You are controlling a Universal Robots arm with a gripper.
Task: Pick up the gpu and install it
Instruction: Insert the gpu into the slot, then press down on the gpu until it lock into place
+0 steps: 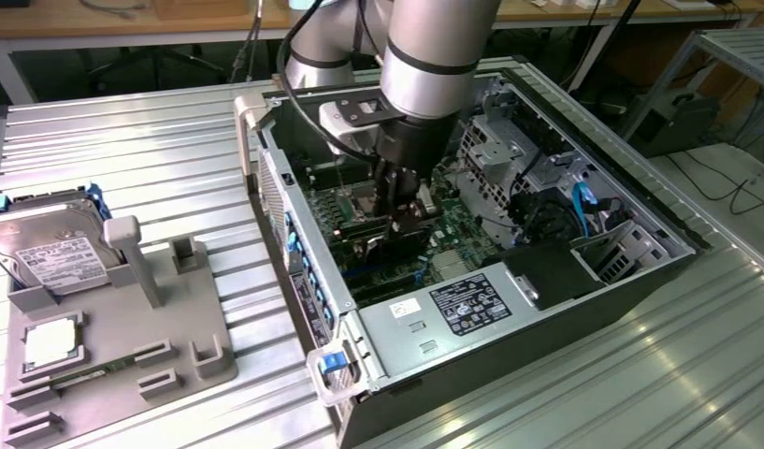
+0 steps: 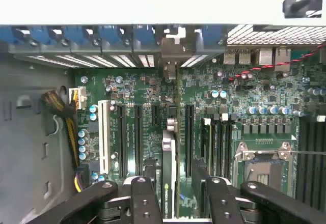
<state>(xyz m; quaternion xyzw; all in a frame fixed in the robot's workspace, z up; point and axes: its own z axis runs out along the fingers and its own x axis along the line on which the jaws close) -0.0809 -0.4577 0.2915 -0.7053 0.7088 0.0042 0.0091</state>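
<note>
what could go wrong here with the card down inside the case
1. The gpu sits edge-on between the gripper fingers above the motherboard; if it is off the slot line it could jam or scrape neighbouring slots.
2. Its bracket end meets the rear slot openings; a slight tilt could catch there.
3. The arm reaches deep into the computer case, close to the drive cage.
</note>
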